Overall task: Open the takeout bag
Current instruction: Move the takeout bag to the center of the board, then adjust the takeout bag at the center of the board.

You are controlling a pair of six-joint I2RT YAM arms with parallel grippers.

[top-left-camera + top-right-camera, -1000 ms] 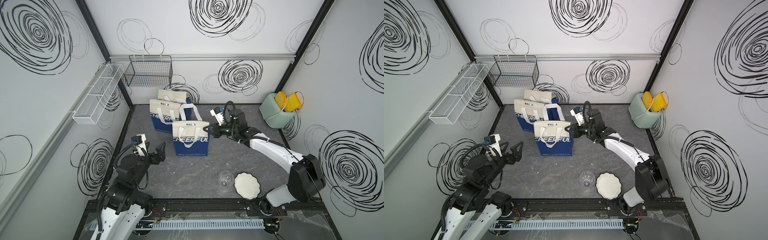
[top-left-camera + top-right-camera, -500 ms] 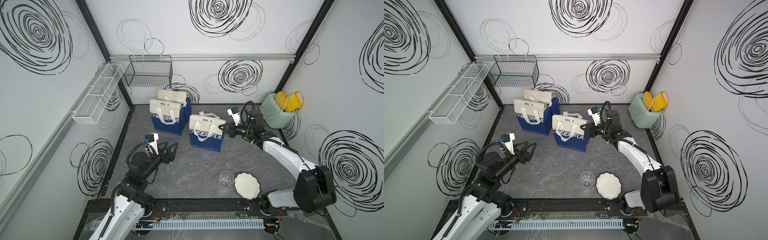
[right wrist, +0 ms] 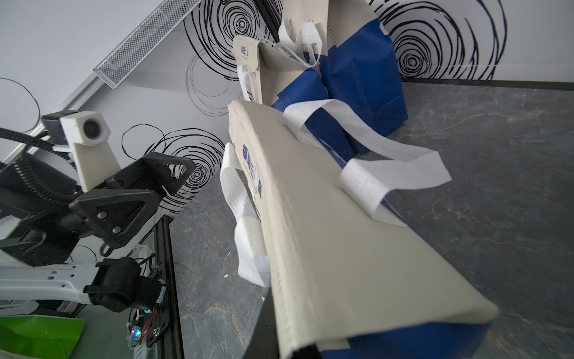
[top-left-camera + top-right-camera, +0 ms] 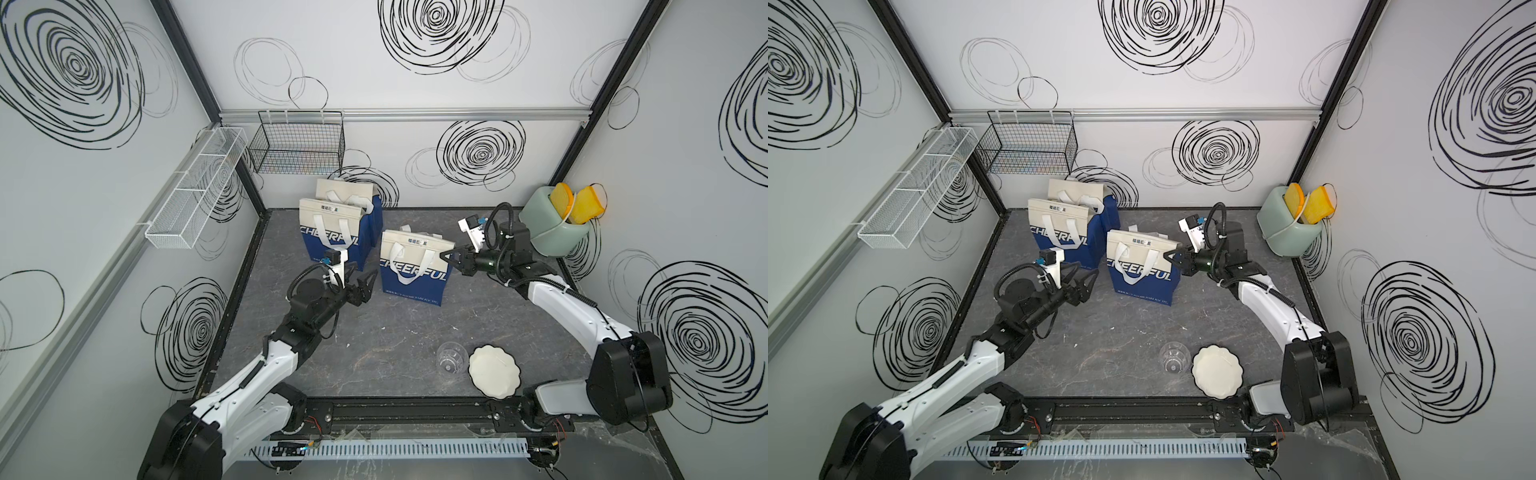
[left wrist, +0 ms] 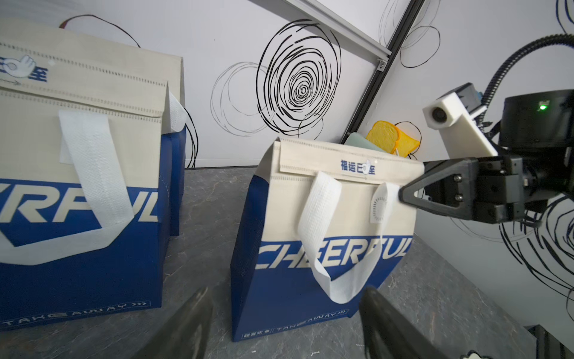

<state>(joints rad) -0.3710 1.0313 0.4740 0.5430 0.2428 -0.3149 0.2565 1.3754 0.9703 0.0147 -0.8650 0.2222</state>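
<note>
The takeout bag (image 4: 415, 268) (image 4: 1140, 268) stands upright mid-table, cream above, blue below with "CHEERFUL", its top flap folded shut and white handles hanging down the front. My right gripper (image 4: 444, 254) (image 4: 1166, 254) (image 5: 403, 194) pinches the bag's upper right edge, one finger in front and one behind. In the right wrist view the cream flap (image 3: 326, 233) runs straight into the jaws. My left gripper (image 4: 365, 277) (image 4: 1087, 276) (image 5: 285, 329) is open, raised and just left of the bag (image 5: 326, 223), holding nothing.
Two more like bags (image 4: 332, 237) (image 4: 353, 199) stand behind the left gripper. A green toaster with yellow bread (image 4: 555, 230) sits at the back right. A glass cup (image 4: 451, 359) and white plate (image 4: 494, 372) lie near the front. Wire baskets (image 4: 297, 149) (image 4: 195, 191) hang on the walls.
The right gripper has pulled the takeout bag to the right, away from the other two bags. The left arm has reached forward toward the bag's left side, jaws a little narrower.
</note>
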